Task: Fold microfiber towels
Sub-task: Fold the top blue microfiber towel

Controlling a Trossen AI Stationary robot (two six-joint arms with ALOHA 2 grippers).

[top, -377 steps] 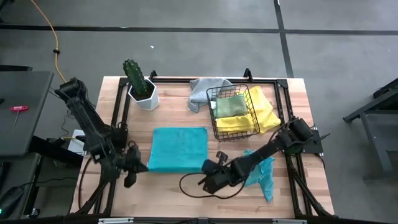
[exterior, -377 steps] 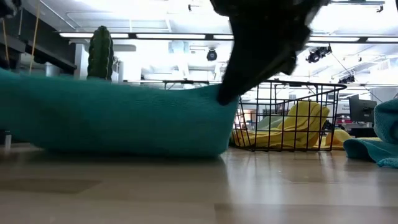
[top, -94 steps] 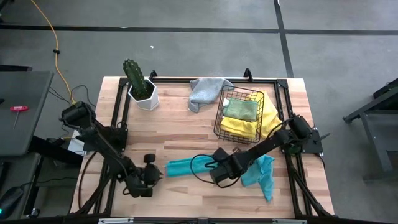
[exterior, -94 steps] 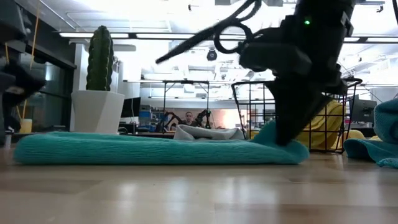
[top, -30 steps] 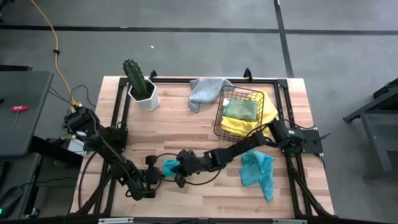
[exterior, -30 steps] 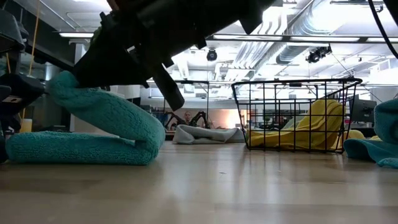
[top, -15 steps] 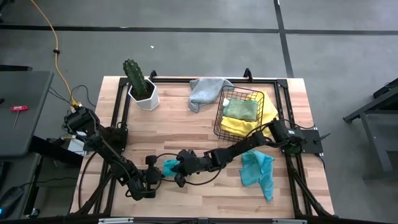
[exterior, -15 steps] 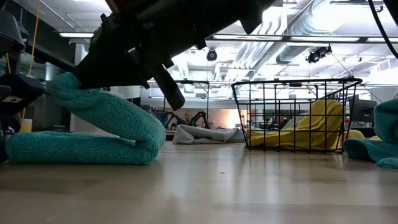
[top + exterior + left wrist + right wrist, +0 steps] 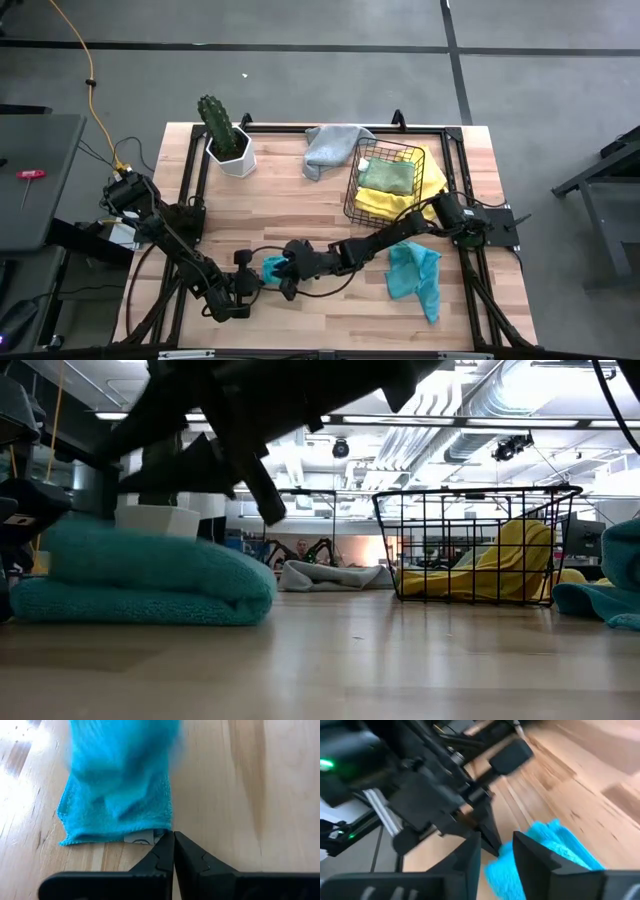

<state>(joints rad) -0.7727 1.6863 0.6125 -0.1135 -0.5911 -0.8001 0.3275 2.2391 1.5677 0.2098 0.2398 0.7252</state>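
Note:
A teal microfiber towel (image 9: pixel 271 267) lies folded double on the table near its front edge, upper layer dropping onto the lower (image 9: pixel 140 585). My left gripper (image 9: pixel 173 836) is shut at the towel's corner. My right gripper (image 9: pixel 496 855) stands open just over the towel's upper layer, opposite the left gripper (image 9: pixel 480 820). A second teal towel (image 9: pixel 415 280) lies crumpled at the right. A grey towel (image 9: pixel 330 148) lies at the back. A light green towel (image 9: pixel 385 177) and a yellow one (image 9: pixel 400 205) sit in the black wire basket (image 9: pixel 350 190). My left gripper's shut fingertips meet the teal towel at its corner beside the white label (image 9: pixel 142 838), slanting down toward the table. Whether cloth lies between them I cannot tell. The towel lies on the table. My right gripper: whether its open fingers (image 9: pixel 530 857) touch the towel I cannot tell.
A potted cactus (image 9: pixel 222 135) stands at the back left. The wire basket (image 9: pixel 480 545) stands at the back right on a yellow cloth. A black frame rail (image 9: pixel 440 130) runs along the table's far and side edges. Bare wood (image 9: pixel 290 210) lies in the middle.
My right gripper has opened and let go of the teal towel's raised end. That upper layer, held up in a hump before, is dropping onto the lower layer, which stayed where it was.

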